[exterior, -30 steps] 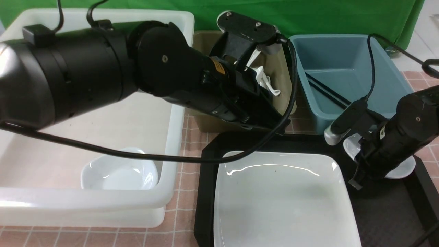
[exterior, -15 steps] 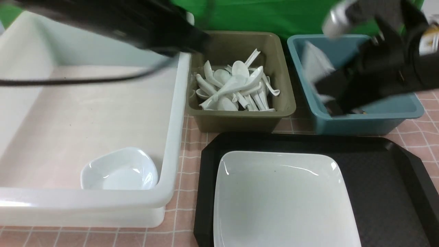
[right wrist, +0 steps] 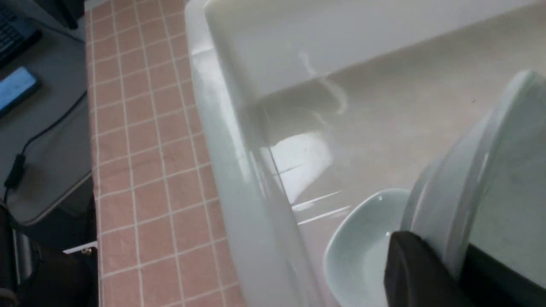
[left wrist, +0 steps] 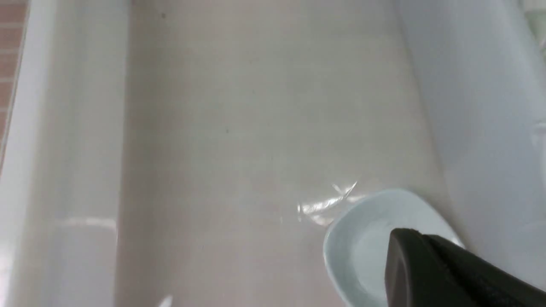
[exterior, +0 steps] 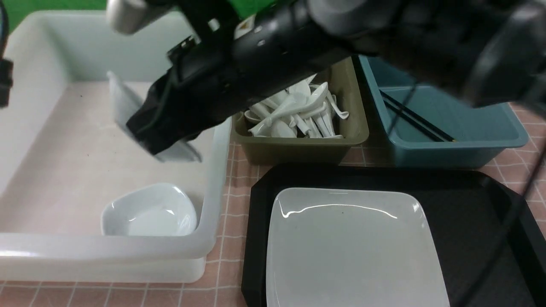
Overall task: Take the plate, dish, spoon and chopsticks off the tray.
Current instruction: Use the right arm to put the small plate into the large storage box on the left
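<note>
Nearest, the plate (exterior: 354, 251) is seen lying flat on the left part of the tray (exterior: 477, 238), on the pink checked desk (exterior: 232, 170). To the tray's left a white tub (exterior: 106, 251) is set, with a second dish (exterior: 149, 211) resting upright in its near right corner. The left pincer (left wrist: 409, 256) is shown only as a dark tip in its own wrist view; it is pressed together and nothing is seen in it. Further back, the right pincer (exterior: 155, 138) is reached across over the white tub's floor and is clamped on the dish (exterior: 121, 100), which is held on edge, clear of the floor. Behind the tray, spoons (exterior: 294, 111) are piled in an olive tub (exterior: 298, 149). Beside it on the right, the chopsticks (exterior: 416, 119) are laid slantwise in a blue tub (exterior: 460, 149).
</note>
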